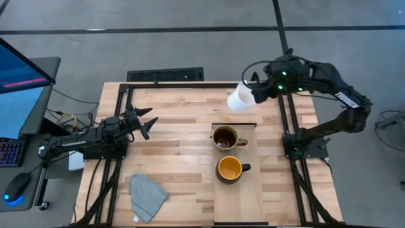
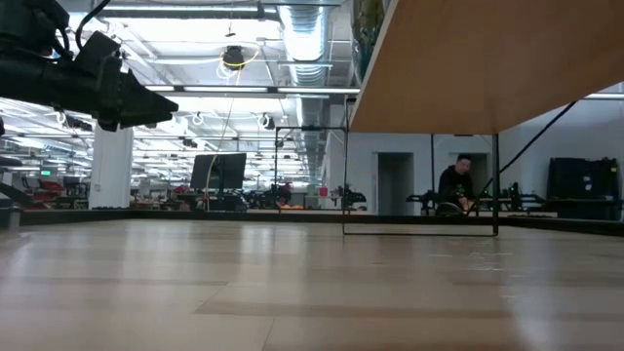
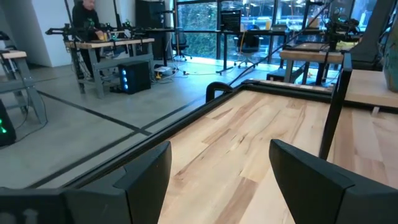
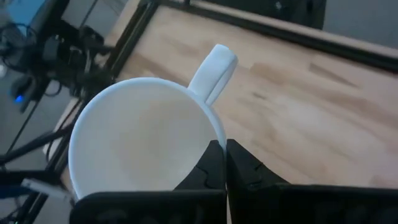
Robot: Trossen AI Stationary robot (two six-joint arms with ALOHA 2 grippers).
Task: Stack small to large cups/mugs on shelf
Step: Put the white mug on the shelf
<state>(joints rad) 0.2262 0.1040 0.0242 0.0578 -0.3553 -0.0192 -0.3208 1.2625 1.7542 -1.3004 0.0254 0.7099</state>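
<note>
1. High view: the right gripper (image 1: 253,90) hangs over the far right part of the table (image 1: 177,145), its fingers pinched on the rim of the white mug (image 1: 240,98).
2. Right wrist view: the two dark fingers (image 4: 212,163) are pressed together over the mug's (image 4: 140,140) rim, one inside and one outside, next to the handle (image 4: 212,73), which points away from the gripper (image 4: 225,163).
3. The mug is carried tilted, clear of the tabletop.
4. On the near side of the right gripper lies the pale wooden shelf (image 1: 237,196), with the dark brown mug (image 1: 224,138) at its far end and the yellow-lined mug (image 1: 230,169) just on the near side of it, both upright.
5. The white mug is beyond the shelf's far edge, not over it.
6. The left gripper (image 1: 144,123) waits well apart at the table's left side, fingers spread and holding nothing, as the left wrist view (image 3: 217,174) confirms.
7. A grey-blue cloth (image 1: 147,195) lies at the near left, far from both grippers.
</note>
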